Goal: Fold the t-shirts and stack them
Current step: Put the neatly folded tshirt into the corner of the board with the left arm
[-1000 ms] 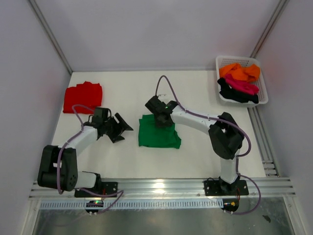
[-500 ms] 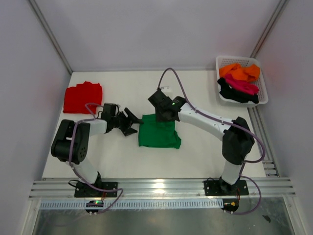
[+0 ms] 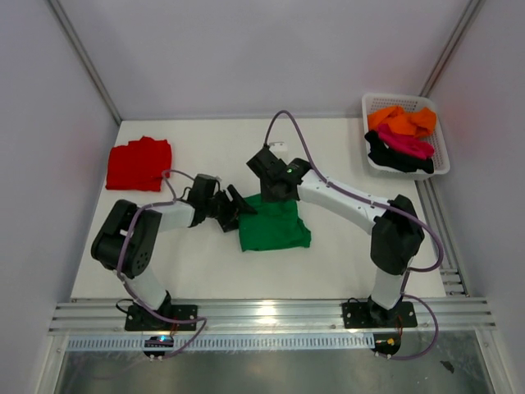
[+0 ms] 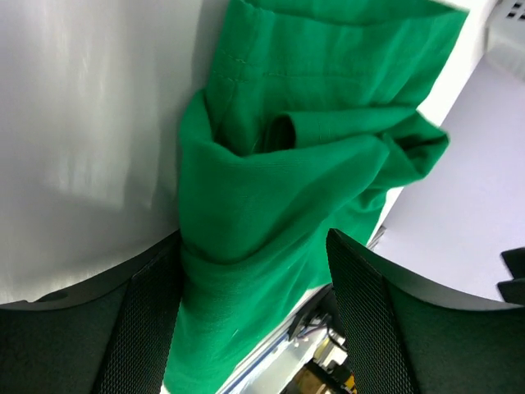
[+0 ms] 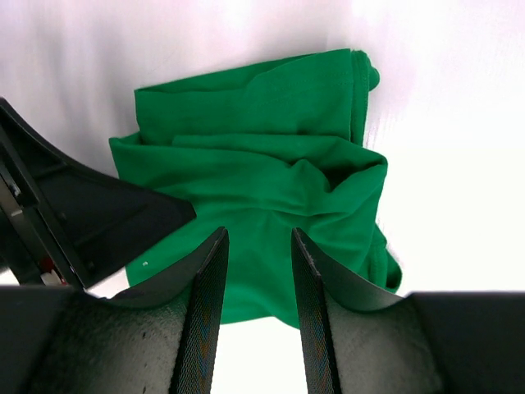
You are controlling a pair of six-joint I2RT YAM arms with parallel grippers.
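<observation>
A bright green t-shirt [image 3: 275, 230] lies rumpled and roughly folded at the table's middle. My left gripper [image 3: 238, 207] is at its left edge. In the left wrist view the green t-shirt [image 4: 279, 180] bunches up between the left gripper's [image 4: 254, 246] wide-apart jaws, against one finger only. My right gripper [image 3: 275, 190] hovers over the shirt's far edge. In the right wrist view the right gripper [image 5: 256, 238] is open above the green t-shirt [image 5: 262, 180]. A folded red t-shirt [image 3: 139, 162] lies at the far left.
A white mesh basket [image 3: 445, 152] at the far right holds an orange t-shirt [image 3: 402, 121], a magenta t-shirt [image 3: 406, 144] and a black t-shirt [image 3: 394, 158]. The left gripper's black finger [image 5: 90, 222] shows in the right wrist view beside the cloth.
My left gripper has swung right from open table to the green shirt's left edge. The shirt has shifted slightly right and bunched. The right gripper has risen over the far edge.
</observation>
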